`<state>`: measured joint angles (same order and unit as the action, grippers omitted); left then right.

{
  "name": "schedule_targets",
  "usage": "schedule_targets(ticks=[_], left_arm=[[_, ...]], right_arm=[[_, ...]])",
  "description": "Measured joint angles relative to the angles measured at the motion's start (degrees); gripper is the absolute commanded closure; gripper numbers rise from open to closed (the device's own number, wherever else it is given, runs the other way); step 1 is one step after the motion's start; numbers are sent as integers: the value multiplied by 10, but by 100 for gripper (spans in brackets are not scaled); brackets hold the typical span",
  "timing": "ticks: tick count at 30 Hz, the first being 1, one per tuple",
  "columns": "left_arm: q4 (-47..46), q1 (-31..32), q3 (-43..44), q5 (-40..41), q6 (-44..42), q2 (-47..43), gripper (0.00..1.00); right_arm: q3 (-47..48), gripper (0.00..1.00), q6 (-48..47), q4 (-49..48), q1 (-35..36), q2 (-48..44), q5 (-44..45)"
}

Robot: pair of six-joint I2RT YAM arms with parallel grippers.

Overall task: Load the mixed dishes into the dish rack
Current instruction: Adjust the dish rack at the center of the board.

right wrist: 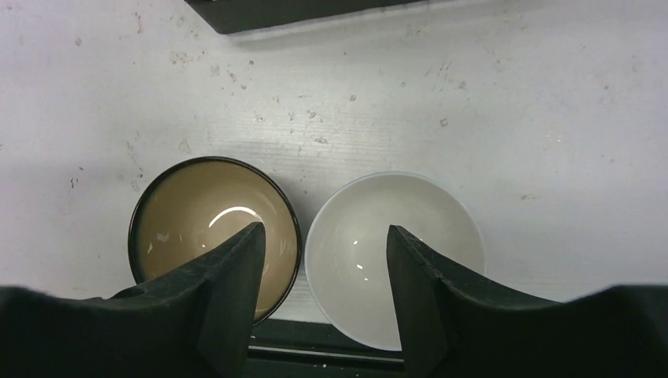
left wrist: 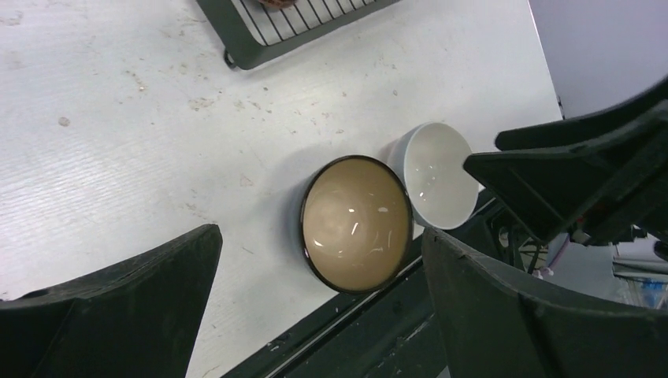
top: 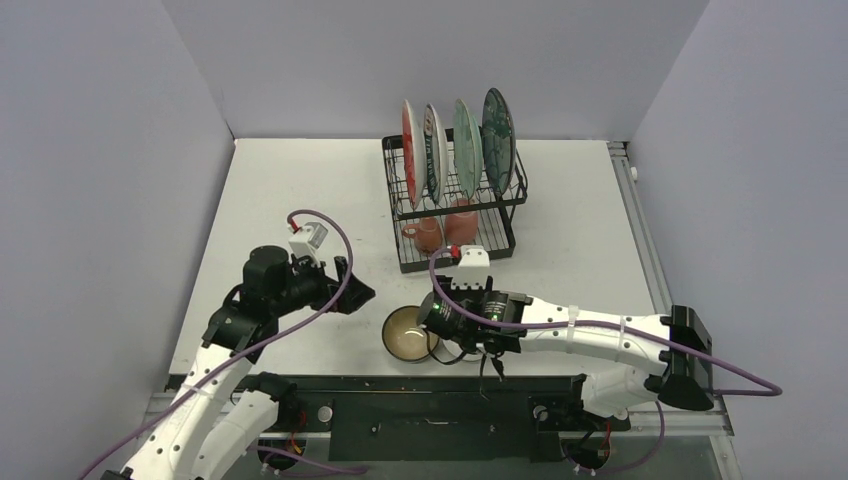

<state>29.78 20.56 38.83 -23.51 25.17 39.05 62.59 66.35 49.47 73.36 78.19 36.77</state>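
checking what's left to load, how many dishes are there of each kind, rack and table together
plates: 4 - red-orange plate, white plate, light green plate, dark teal plate
mugs: 2 - pink mug, second mug
bowls: 2 - brown bowl, white bowl
total: 8

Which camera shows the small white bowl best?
Right wrist: the small white bowl fills the centre, seen from above, one pincer finger covering its lower right. Left wrist shows it smaller, its right edge behind the right arm. In the top external view that arm hides it.
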Motion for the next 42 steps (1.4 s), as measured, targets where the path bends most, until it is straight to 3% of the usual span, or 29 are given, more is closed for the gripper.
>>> schedule_targets(ticks=[12, 24, 30, 42], left_arm=[[1, -27, 82, 81, 16, 121, 4], [-37, -39, 219, 155, 22, 304, 0], [-66, -46, 284, 169, 25, 400, 7], [-86, -50, 529, 172, 10, 640, 15]], right_arm=[[-2, 43, -54, 10, -3, -64, 71], [-90, 44, -118, -26, -3, -172, 81], [-122, 44, -137, -36, -2, -214, 85], [-159, 44, -157, -57, -1, -271, 81]])
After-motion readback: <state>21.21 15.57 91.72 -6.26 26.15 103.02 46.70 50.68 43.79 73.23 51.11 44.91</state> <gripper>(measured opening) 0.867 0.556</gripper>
